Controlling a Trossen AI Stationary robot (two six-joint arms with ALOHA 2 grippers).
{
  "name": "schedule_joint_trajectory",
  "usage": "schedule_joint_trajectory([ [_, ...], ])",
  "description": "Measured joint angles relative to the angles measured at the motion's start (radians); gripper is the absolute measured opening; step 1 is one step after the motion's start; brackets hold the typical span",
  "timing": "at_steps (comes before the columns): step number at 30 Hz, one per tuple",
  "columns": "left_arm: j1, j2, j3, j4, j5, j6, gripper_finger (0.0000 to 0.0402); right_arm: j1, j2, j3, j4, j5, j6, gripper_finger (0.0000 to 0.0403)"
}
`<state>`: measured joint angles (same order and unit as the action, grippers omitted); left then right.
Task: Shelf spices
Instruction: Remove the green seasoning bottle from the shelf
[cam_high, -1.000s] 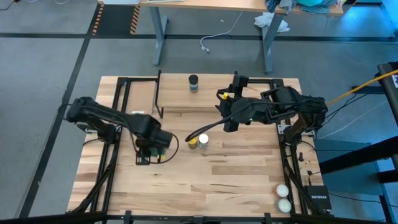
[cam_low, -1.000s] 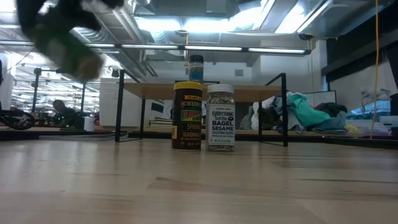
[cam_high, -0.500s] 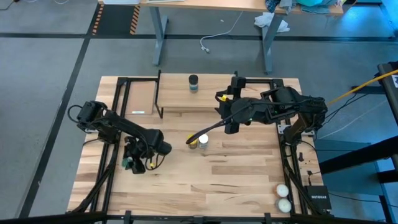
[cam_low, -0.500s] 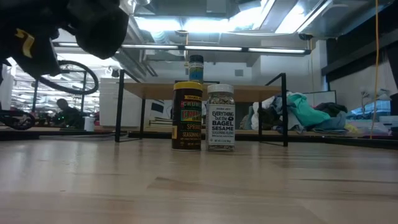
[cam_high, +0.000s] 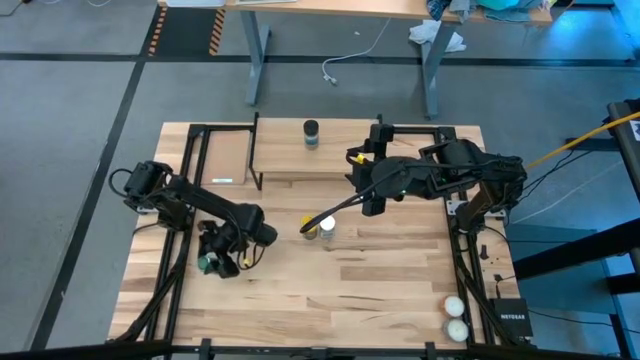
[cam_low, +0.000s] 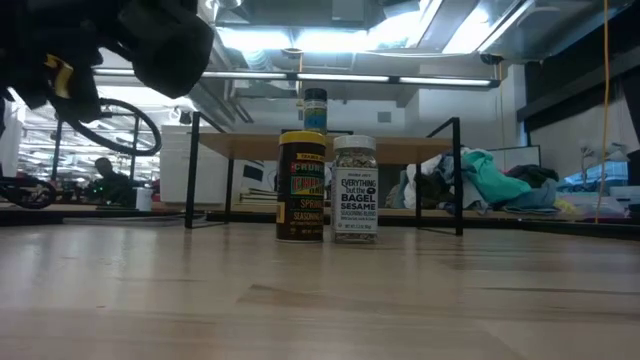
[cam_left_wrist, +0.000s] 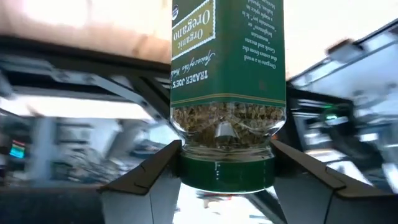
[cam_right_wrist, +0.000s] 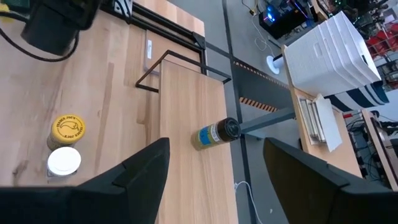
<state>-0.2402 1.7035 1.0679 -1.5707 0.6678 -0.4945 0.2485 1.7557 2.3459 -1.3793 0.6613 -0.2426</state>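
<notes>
My left gripper (cam_high: 213, 263) hangs over the table's left half, shut on the green-lidded oregano jar (cam_left_wrist: 227, 74). The yellow-lidded amber jar (cam_high: 311, 226) and the white-lidded jar (cam_high: 326, 226) stand side by side on the table's middle, seen in the low view as the amber jar (cam_low: 301, 187) and the white-lidded jar (cam_low: 354, 190). A black-lidded jar (cam_high: 311, 133) stands on the shelf (cam_high: 290, 165), a light-wood board on black legs at the far middle. My right gripper (cam_right_wrist: 214, 180) is open, held above the table to the right of the shelf. My left gripper pinches the oregano jar at its green lid (cam_left_wrist: 227, 177), one finger (cam_left_wrist: 152, 177) on each side. The glass body and label reach out past the fingertips. The jar is lifted clear of the table.
Two whitish balls (cam_high: 455, 317) lie at the near right corner. Black frame rails (cam_high: 190, 180) run along the table's left and right sides. Bare wood stretches across the near half of the table (cam_high: 350, 300).
My left gripper has carried the green-lidded jar away from the two standing jars, toward the table's near left, and has turned as it went; most of this happened in the first half second. The other jars have stayed put.
</notes>
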Motion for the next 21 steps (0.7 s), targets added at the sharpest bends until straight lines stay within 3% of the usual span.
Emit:
schedule_joint_trajectory([
  [5, 0.02, -0.002, -0.013, 0.0, 0.022, -0.061, 0.0204, 0.0, 0.0, 0.0, 0.001, 0.0, 0.0, 0.0264],
  [11, 0.033, -0.002, -0.121, 0.0, 0.054, -0.097, 0.0204, 0.0, 0.0, 0.0, -0.001, 0.0, -0.005, 0.0264],
  [21, 0.031, -0.002, -0.188, 0.0, 0.052, -0.003, 0.0205, 0.0, 0.0, 0.0, -0.002, 0.0, -0.017, 0.0264],
])
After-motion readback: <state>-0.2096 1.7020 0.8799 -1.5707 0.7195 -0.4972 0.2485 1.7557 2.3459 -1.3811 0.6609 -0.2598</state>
